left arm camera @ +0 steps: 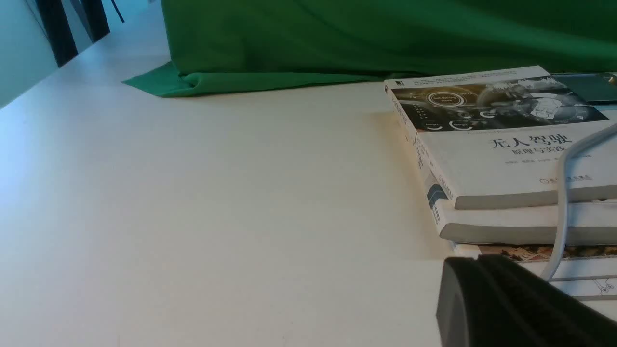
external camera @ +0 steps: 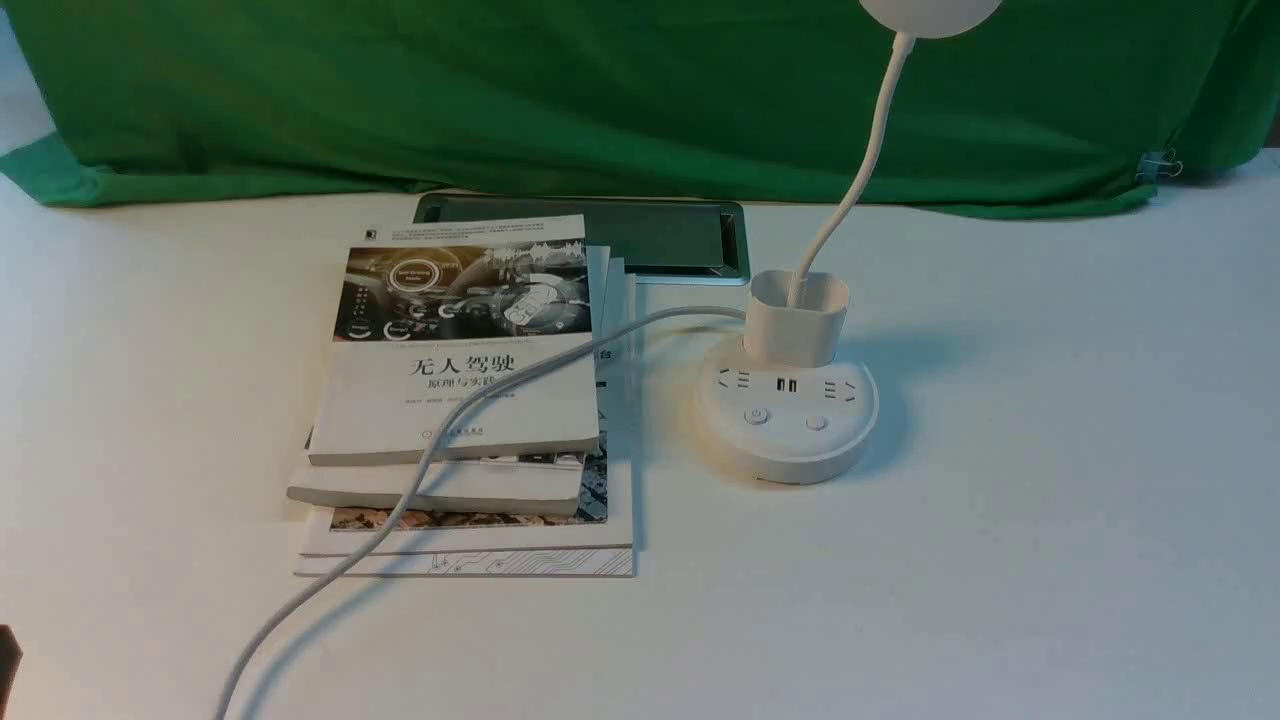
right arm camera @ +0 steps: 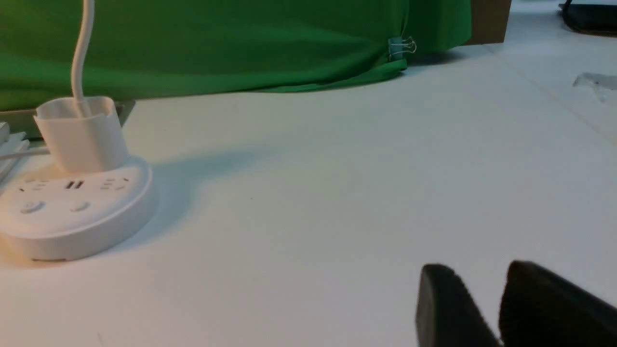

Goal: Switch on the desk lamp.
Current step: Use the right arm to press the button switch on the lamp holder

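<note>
Desk lamp [external camera: 787, 400] sits mid-table, just right of the book stack [external camera: 460, 400]. Right gripper [right arm camera: 482, 274] hangs well right of it, fingers slightly parted, empty; the left gripper [left arm camera: 487, 284] is shut. Reaching comes first, then pressing a near-side base button [external camera: 757, 415].

matt white plastic desk lamp [external camera: 790, 445]

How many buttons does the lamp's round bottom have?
2. The left button and the right button sit side by side on the base, in front of the sockets. None seem hidden.
</note>
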